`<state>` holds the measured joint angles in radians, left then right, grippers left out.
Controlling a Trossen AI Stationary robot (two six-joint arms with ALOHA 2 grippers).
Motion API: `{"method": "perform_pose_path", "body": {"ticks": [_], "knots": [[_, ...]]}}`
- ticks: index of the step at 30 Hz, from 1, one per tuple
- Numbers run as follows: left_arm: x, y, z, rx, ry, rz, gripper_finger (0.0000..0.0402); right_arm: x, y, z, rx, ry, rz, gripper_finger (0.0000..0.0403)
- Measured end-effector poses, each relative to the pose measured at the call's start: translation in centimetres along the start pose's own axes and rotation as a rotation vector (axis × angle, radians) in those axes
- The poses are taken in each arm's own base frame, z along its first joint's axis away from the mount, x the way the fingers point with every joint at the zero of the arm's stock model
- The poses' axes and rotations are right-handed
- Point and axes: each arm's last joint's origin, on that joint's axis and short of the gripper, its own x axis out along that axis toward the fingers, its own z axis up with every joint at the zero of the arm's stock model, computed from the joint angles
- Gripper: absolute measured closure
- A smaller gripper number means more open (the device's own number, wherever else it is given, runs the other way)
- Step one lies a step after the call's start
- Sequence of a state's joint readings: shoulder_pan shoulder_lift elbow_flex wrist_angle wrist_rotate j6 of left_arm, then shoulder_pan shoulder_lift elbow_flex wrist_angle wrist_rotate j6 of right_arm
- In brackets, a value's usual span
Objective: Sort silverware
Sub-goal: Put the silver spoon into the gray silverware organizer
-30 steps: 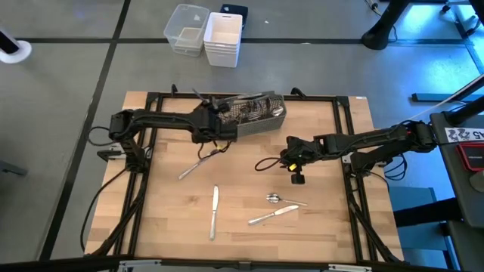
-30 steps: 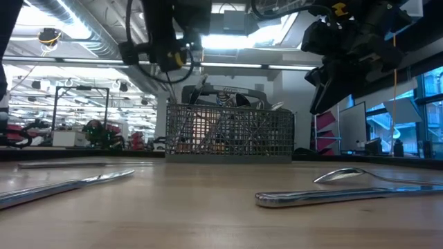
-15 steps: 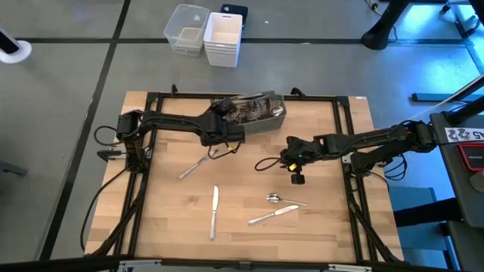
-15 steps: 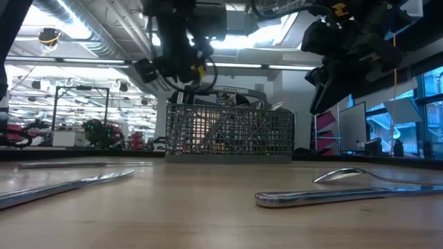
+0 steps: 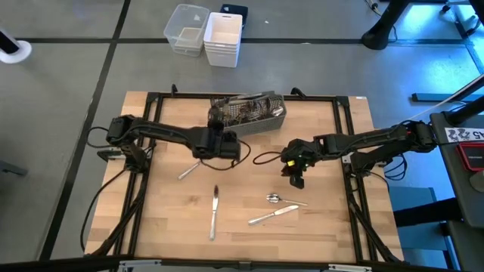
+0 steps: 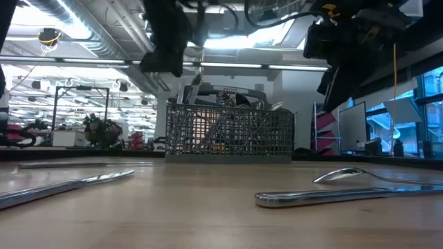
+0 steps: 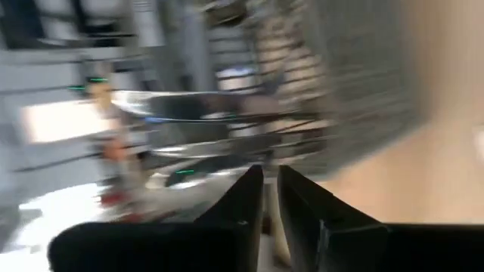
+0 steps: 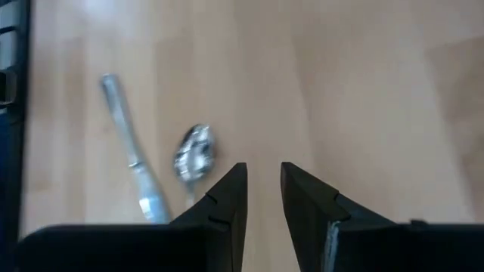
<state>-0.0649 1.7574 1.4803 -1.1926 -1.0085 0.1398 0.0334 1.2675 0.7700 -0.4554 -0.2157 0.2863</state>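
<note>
Left gripper sits just in front of the wire caddy, above the table; its wrist view shows the fingers nearly together with only a thin slit between, nothing clamped. Right gripper hangs mid-table, tips pointing down toward the spoon and knife; a moderate gap shows between its fingers, nothing in it.

Loose silverware on the table: a knife just beside the left gripper, a knife nearer the front edge, and the spoon and knife pair near the right gripper. More pieces stand in the caddy.

Likely step: a next pickup. To do it well, spread the jaws, straddle one handle crosswise, come down flat to the wood and take one piece only.

Hard to read: the left wrist view is smeared, so the caddy contents are unclear there. Low view cuts off both grippers at the top. Caddy compartments can't be told apart.
</note>
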Motion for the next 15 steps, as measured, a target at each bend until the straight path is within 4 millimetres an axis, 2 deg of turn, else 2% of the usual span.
{"method": "perform_pose_path", "body": {"ticks": [4, 8, 15], "knots": [[-2.2, -1.0, -0.1, -0.181, -0.072, -0.21, 0.0374, 0.1, 0.5, -0.4, 0.019, 0.046, 0.047, 0.032], [-4.1, -2.6, 0.1, -0.259, -0.102, -0.374, 0.0381, 0.3, 1.7, -0.8, -0.016, 0.07, 0.098, 0.032], [-7.1, -4.8, 0.1, -0.326, -0.152, -0.447, 0.0382, 0.6, 4.0, -1.6, -0.001, 0.1, 0.173, 0.0319]]}}
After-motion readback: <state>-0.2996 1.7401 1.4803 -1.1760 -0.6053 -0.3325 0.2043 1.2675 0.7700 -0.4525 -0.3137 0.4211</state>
